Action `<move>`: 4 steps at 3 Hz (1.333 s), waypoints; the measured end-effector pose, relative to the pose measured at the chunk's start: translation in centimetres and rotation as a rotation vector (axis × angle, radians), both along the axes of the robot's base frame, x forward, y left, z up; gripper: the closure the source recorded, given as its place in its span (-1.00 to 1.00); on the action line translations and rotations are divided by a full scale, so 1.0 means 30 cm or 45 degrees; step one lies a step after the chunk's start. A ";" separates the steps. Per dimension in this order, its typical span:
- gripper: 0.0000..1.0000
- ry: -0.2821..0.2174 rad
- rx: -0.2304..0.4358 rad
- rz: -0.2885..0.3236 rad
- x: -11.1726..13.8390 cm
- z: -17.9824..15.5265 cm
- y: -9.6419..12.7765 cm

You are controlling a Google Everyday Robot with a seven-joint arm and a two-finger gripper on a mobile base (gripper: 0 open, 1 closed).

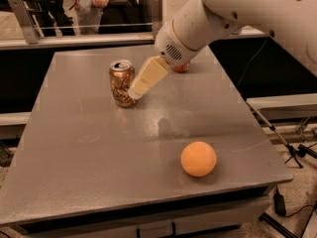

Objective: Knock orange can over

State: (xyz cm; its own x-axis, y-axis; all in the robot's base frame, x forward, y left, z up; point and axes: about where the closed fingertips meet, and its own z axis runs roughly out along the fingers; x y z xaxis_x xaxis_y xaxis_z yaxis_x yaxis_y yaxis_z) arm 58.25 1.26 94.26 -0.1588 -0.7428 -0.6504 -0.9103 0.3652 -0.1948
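Note:
The orange can [121,82] stands upright on the grey table [99,152], left of centre and toward the back. It is dented, golden-orange with dark markings and a silver top. My gripper [136,91] reaches down from the upper right on the white arm. Its cream-coloured tip is in front of the can's right side, above the table and not touching it.
A smooth orange ball [198,158] lies on the table's front right. A red can [181,67] stands behind the arm, mostly hidden by it. A railing and people are beyond the table's far edge. A stand's legs and cables lie on the floor to the right.

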 end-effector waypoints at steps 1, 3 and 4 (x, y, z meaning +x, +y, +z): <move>-1.00 -0.002 0.043 0.014 0.046 -0.045 0.062; -1.00 0.021 0.102 0.031 0.120 -0.118 0.141; -1.00 0.020 0.118 0.049 0.138 -0.126 0.185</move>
